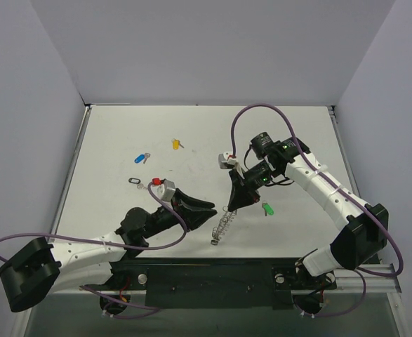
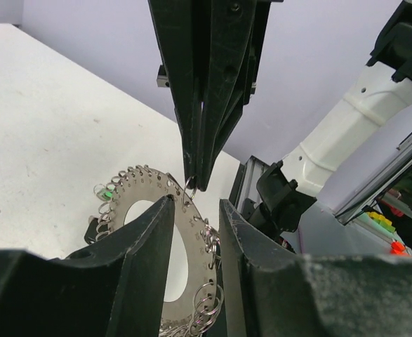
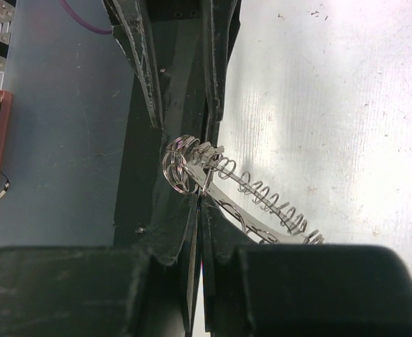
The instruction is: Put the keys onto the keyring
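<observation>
The keyring (image 1: pixel 223 226) hangs in the air between both grippers. My right gripper (image 1: pixel 231 206) is shut, its tips (image 3: pixel 201 195) pinching one small wire loop on the keyring's rim (image 3: pixel 238 204). My left gripper (image 1: pixel 207 208) is open; its fingers (image 2: pixel 195 203) stand apart just short of the keyring. A green-headed key (image 1: pixel 267 208) lies on the table just right of the right gripper. A blue key (image 1: pixel 142 158), a yellow key (image 1: pixel 177 144) and a black key (image 1: pixel 135 181) lie further back on the left.
A small red piece (image 1: pixel 154 180) lies beside the black key. The black base rail (image 1: pixel 213 274) runs along the near edge of the table. Purple cables loop from both arms. Grey walls close in the white table.
</observation>
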{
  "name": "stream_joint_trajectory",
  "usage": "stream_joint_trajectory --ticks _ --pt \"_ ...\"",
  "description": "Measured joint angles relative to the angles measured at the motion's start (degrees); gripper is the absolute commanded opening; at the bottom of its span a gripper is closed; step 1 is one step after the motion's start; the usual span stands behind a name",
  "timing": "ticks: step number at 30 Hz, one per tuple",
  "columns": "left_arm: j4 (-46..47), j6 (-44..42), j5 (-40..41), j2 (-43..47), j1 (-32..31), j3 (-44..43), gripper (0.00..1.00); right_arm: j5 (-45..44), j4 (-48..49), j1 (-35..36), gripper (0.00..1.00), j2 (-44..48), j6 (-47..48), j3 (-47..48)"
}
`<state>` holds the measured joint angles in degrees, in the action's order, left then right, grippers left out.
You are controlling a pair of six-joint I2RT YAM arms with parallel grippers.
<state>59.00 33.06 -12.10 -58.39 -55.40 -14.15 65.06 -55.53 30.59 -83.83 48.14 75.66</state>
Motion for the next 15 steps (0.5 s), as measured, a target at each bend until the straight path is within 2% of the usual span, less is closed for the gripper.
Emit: stream_joint_trajectory --ticks 15 --pt "7.50 -0.61 -0.55 -9.07 -0.07 -0.24 0.46 1.01 -0.02 -0.20 0.00 0.07 0.13 -0.04"
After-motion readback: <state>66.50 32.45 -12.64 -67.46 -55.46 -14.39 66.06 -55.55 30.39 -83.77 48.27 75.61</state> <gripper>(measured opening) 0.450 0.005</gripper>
